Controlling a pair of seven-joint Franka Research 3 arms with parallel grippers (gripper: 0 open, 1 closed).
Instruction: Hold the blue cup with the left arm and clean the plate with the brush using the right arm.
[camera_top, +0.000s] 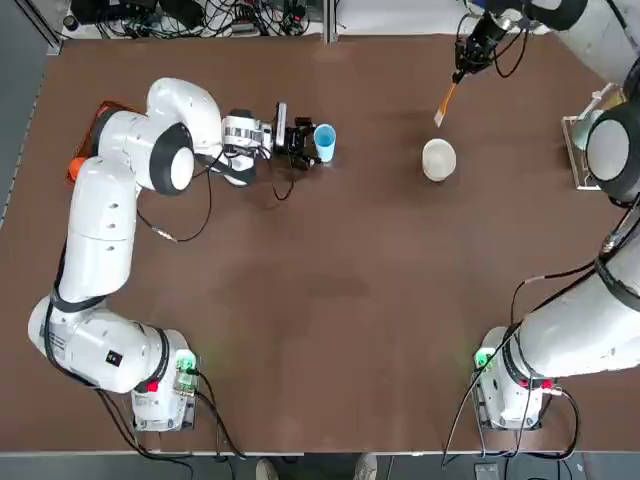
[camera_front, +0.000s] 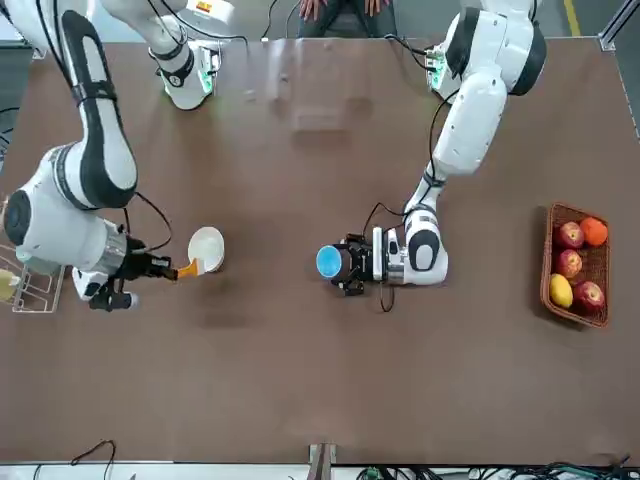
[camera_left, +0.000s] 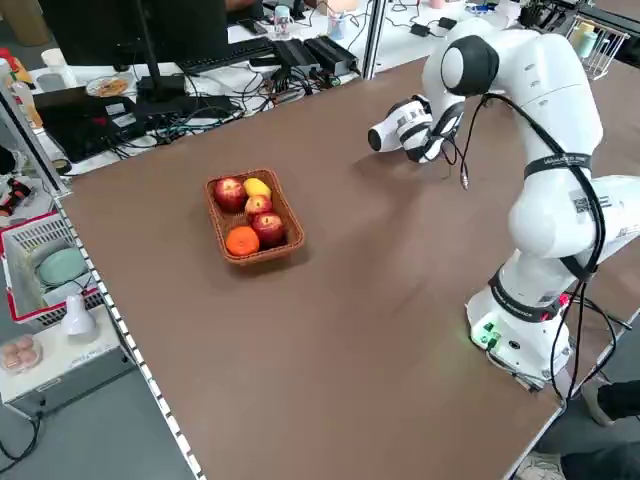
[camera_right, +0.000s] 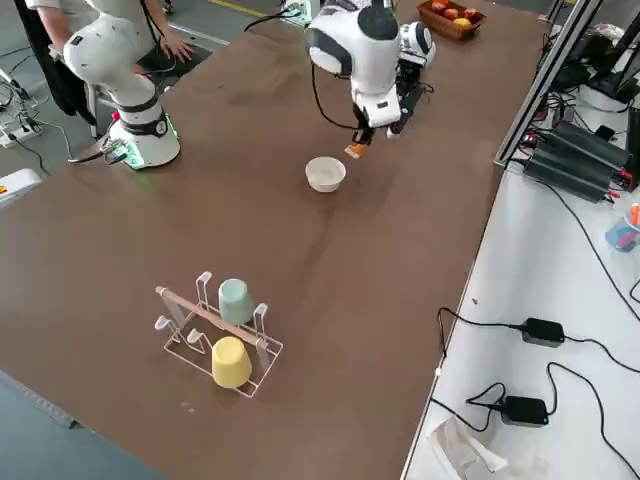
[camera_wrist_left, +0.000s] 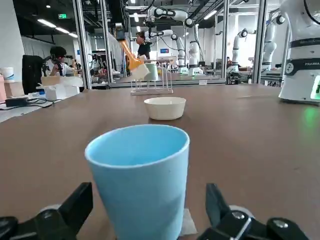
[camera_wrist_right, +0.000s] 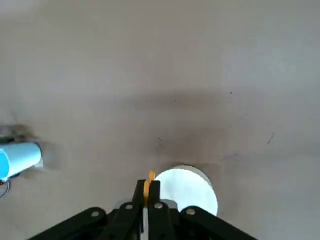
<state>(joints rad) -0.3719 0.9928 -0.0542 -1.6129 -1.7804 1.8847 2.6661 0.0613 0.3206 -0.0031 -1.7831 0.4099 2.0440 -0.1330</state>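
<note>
The blue cup stands upright on the brown table, left of centre at the far side. My left gripper lies low and level with it, open, one finger on each side of the cup with a small gap to each. The cream plate sits to the cup's right. My right gripper hangs beyond the plate, shut on the orange-handled brush. The bristle end points down toward the plate and hovers above the table just past its rim. The right wrist view shows the brush over the plate's edge.
A wire rack holding a pale green and a yellow cup stands at the table's right edge. A basket of fruit sits at the far left. Cables trail by both arm bases.
</note>
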